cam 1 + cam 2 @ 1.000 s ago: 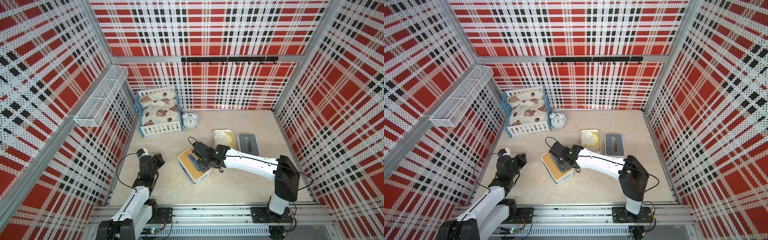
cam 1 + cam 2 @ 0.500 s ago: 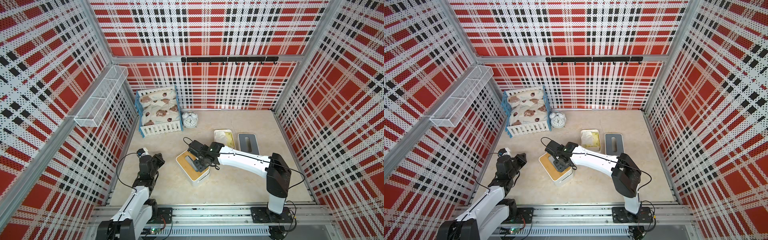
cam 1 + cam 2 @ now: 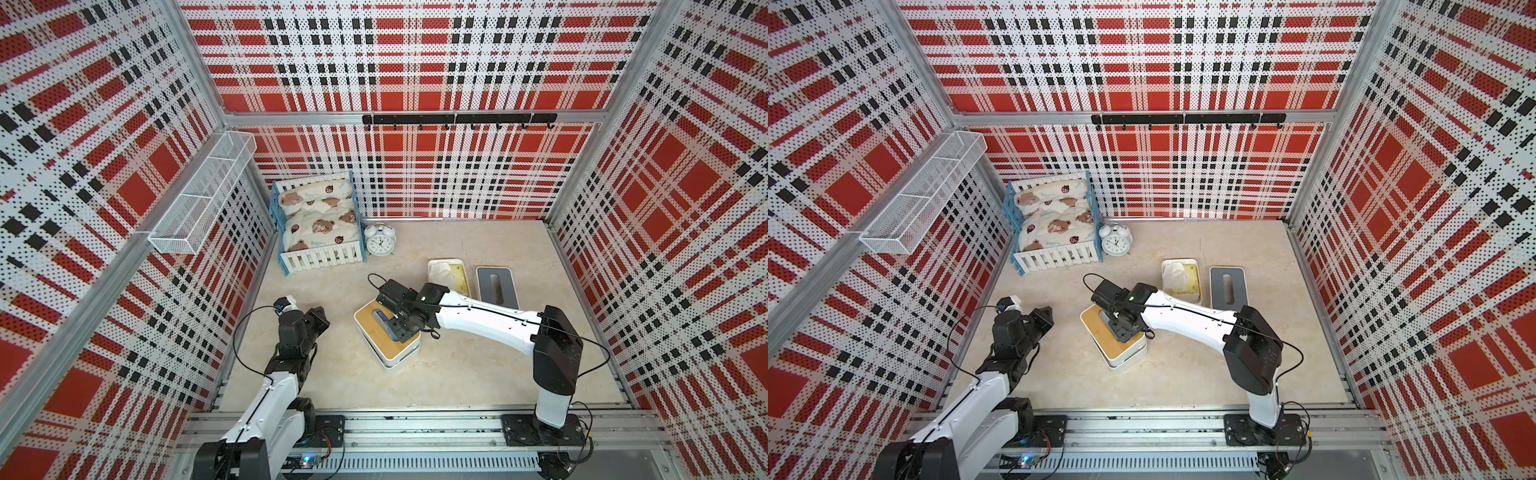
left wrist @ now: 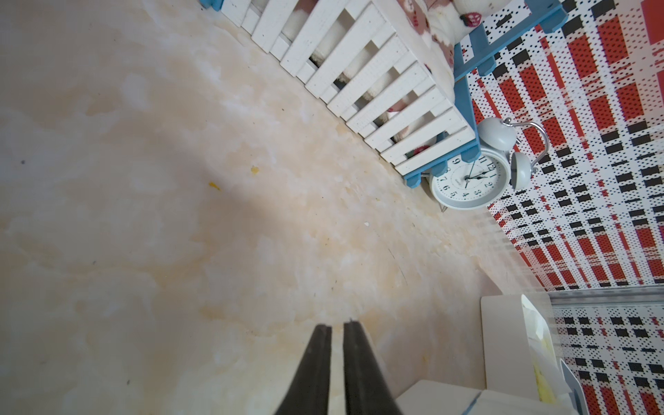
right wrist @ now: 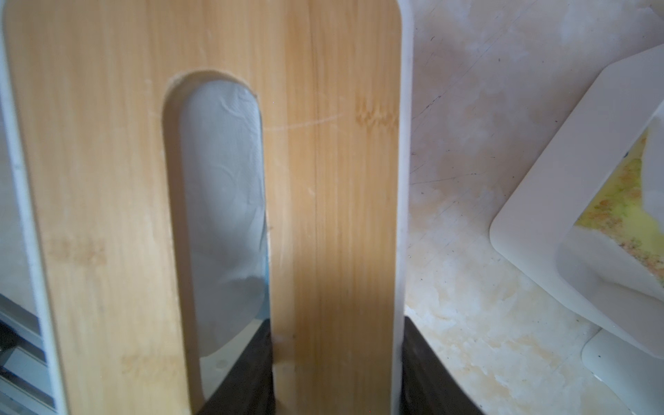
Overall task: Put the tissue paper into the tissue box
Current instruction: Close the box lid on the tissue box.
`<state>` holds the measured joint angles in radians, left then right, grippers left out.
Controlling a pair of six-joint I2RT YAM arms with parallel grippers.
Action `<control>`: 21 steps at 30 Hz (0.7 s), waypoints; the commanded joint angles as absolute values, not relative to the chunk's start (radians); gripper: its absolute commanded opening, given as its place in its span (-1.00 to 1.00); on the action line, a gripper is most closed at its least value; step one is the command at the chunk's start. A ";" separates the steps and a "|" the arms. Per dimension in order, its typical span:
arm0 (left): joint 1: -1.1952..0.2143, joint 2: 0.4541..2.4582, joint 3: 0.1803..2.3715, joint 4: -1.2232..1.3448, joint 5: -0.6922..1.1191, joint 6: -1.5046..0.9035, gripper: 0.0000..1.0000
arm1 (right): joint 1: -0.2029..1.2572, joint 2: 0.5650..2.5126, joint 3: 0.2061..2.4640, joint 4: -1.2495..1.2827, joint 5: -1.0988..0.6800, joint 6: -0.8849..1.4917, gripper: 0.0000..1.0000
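Observation:
The tissue box (image 3: 388, 347) is white with a bamboo lid (image 5: 337, 151) and stands mid-floor in both top views (image 3: 1125, 353). White tissue paper (image 5: 222, 201) shows inside it through the lid's long slot. My right gripper (image 5: 336, 327) is shut on the lid, one finger down in the slot and the other outside the lid's edge; a top view shows it over the box (image 3: 401, 330). My left gripper (image 4: 337, 325) is shut on nothing, hovering over bare floor to the left of the box (image 3: 318, 318).
Behind the box sit an open white tray (image 3: 431, 266) holding a yellow pack with white paper, and a grey slotted lid (image 3: 496, 286). A doll bed (image 3: 318, 220) and alarm clock (image 3: 379, 241) stand at the back left. A wire basket (image 3: 203, 195) hangs on the left wall.
The right arm has swung slightly left, nudging the box and lid with it, then edged back right. The left arm has not moved.

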<state>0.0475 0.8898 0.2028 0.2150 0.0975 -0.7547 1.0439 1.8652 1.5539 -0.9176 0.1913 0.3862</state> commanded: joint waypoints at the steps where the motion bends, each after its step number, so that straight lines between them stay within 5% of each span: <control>1: 0.056 0.877 0.225 0.211 0.100 -0.739 -0.70 | 1.039 1.822 1.526 -0.925 0.188 0.398 -0.32; 21: 0.056 0.900 0.233 0.232 0.120 -0.744 -0.70 | 1.038 1.878 1.632 -1.044 0.083 0.372 -0.32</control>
<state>0.0475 0.8917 0.2031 0.2157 0.1020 -0.7547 1.0405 1.8629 1.5963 -1.0138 0.1204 0.3820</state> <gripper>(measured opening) 0.150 0.491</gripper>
